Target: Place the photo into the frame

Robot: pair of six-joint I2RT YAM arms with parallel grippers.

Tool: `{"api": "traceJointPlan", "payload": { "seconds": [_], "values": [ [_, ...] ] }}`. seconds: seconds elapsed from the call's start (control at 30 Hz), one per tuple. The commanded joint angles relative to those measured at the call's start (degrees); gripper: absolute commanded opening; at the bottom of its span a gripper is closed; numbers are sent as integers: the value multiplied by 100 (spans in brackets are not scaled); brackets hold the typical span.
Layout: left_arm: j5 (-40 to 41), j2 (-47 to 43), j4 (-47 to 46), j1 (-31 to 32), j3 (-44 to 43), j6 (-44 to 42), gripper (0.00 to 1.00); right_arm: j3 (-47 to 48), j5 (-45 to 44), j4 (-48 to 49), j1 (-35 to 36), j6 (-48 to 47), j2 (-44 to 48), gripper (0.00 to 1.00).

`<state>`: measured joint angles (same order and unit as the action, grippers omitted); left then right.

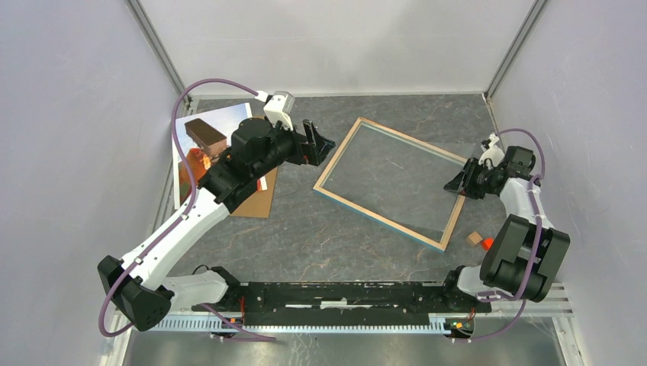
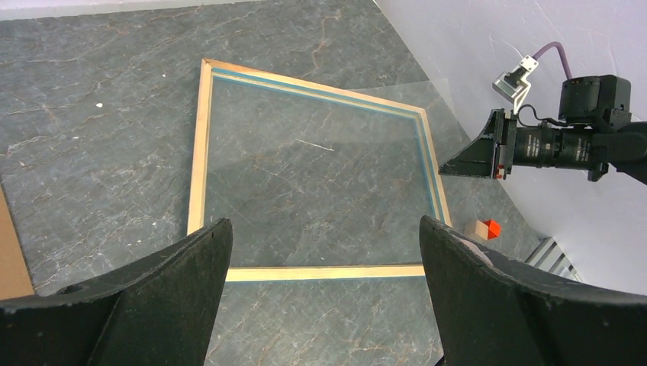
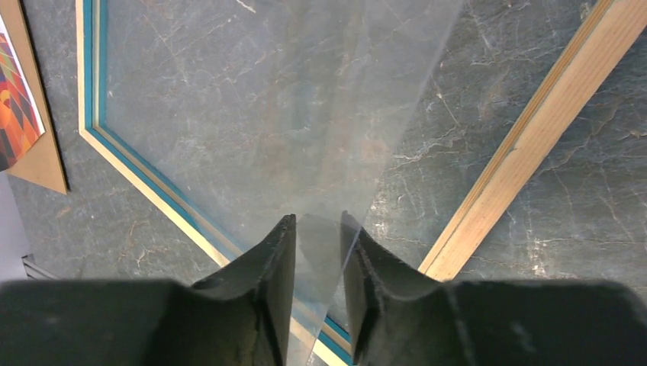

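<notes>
Left gripper point(image 2: 324, 227) spread wide, over table point(image 2: 91, 114) near frame point(image 2: 200, 152). Right gripper point(image 3: 317, 223) slightly parted, clear pane point(image 3: 267, 114) edge between its fingers.

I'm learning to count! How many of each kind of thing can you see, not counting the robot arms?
photo: 1
brown backing board: 1
frame: 1
clear pane: 1
little blocks: 2, a wooden block and an orange-red block
Total: 6
</notes>
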<state>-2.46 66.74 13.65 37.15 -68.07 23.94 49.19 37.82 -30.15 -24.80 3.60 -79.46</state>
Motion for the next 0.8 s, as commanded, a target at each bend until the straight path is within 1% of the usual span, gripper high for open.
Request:
{"api": "traceJointPlan", "payload": {
  "seconds": [0.0, 0.07, 0.17, 0.23, 0.27, 0.33, 0.37, 0.4, 0.5, 0.53, 0.57, 0.63, 0.67, 0.73, 0.77],
  "values": [
    [105, -114, -49, 32, -50, -109, 98, 125, -36, 153, 19, 2, 110, 37],
    [123, -128, -47, 32, -48, -126, 98, 180, -134, 106, 25, -4, 160, 46],
    [167, -139, -6, 30, -73, -161, 98, 328, -785, -125, 25, -52, 355, 61],
    [169, -157, -3, 35, -80, -175, 98, 460, -1626, -324, 35, -56, 542, 72],
    [184, -154, -3, 32, -75, -180, 98, 541, -2191, -438, 56, -37, 659, 77],
    [207, -170, 6, 35, -82, -188, 98, 662, -3109, -595, 135, 9, 877, 84],
    [211, -168, -1, 30, -83, -199, 98, 682, -3358, -616, 177, 35, 978, 90],
    [220, -172, 11, 36, -83, -202, 98, 743, -3806, -677, 293, 85, 1113, 93],
    [231, -162, 35, 30, -91, -228, 98, 866, -4803, -753, 1003, 184, 1418, 94],
    [228, -153, 49, 30, -107, -245, 98, 856, -4834, -701, 1312, 258, 1522, 93],
    [228, -142, 69, 30, -127, -258, 98, 754, -4570, -494, 1551, 359, 1626, 93],
    [362, -127, 85, 30, -123, -291, 98, 410, -3645, 112, 2064, 672, 1805, 93],
    [430, -118, 97, 30, -123, -310, 98, 186, -3098, 500, 2275, 872, 1864, 92],
    [537, -97, 140, 30, -144, -361, 99, -434, -2393, 1641, 2792, 1551, 1925, 92],
    [622, -95, 145, 30, -137, -396, 99, -674, -2307, 2276, 3162, 1831, 1907, 91]
  ]
}}
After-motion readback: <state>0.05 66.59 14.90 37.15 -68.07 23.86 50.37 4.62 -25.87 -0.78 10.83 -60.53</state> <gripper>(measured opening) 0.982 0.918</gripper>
